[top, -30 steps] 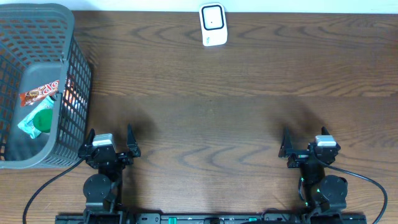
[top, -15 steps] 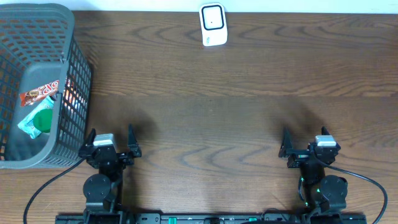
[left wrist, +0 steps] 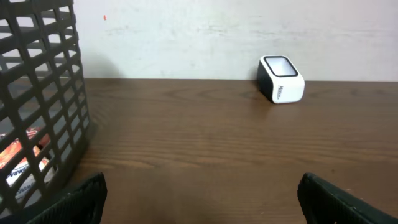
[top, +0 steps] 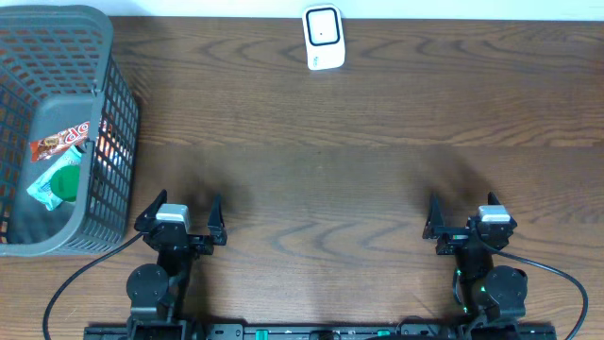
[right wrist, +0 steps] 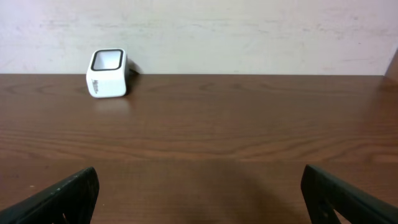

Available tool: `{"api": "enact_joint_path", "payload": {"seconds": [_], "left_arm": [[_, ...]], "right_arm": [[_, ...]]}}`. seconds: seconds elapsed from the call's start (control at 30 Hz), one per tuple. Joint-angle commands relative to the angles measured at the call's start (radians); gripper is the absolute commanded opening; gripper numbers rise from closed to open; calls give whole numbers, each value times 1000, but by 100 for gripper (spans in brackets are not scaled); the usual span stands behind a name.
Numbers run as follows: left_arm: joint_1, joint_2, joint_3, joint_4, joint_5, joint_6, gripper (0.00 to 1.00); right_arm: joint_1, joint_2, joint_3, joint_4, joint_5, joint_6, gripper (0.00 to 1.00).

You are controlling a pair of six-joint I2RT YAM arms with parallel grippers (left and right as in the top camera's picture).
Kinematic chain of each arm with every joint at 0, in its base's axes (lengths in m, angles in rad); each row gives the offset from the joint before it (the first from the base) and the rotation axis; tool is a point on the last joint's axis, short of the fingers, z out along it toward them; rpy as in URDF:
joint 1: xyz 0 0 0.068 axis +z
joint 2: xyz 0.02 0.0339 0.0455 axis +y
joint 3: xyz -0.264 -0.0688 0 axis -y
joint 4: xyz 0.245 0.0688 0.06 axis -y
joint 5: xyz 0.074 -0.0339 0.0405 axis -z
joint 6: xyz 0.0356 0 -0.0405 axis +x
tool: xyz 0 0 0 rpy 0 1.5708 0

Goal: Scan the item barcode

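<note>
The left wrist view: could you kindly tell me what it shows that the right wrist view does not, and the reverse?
Only the left wrist view shows the dark mesh basket at its left edge, with a red snack wrapper visible through the mesh, and the left hand, open. Only the right wrist view shows the right hand, also open. Both show the white scanner standing near the far edge of the table, before a pale wall.

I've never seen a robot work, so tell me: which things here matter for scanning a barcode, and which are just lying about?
For the job: white scanner, snack bar, green packet, left claw, right claw (both open).
Just there: grey basket holding the items, wooden table.
</note>
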Motion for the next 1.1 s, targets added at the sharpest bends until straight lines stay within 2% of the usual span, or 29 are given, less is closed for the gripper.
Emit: {"api": "enact_joint_path", "payload": {"seconds": [0.0, 0.13, 0.3, 0.43, 0.53, 0.6, 0.73, 0.83, 0.93, 1.07], "left_arm": [[0, 23, 38, -57, 35, -49, 98], [0, 126, 151, -146, 117, -49, 98], [0, 350, 351, -216, 190, -50, 98], [0, 554, 592, -432, 201, -49, 98], [0, 672, 725, -592, 305, -49, 98], [0, 726, 752, -656, 322, -50, 98], [0, 784, 768, -671, 358, -61, 98], [0, 830, 861, -752, 323, -84, 98], [1, 913, 1044, -874, 223, -149, 98], [1, 1070, 1386, -1079, 49, -201, 98]], "right_arm": [[8, -4, -7, 3, -5, -15, 99], [8, -4, -7, 2, -5, -15, 99], [8, -4, -7, 2, -5, -15, 99], [8, -4, -7, 2, -5, -15, 99], [8, -4, -7, 2, -5, -15, 99], [8, -4, -7, 2, -5, -15, 99], [8, -4, -7, 2, -5, -15, 99], [8, -4, -7, 2, -5, -15, 99], [8, -4, -7, 2, -5, -15, 99], [8, -4, -7, 3, -5, -15, 99]]}}
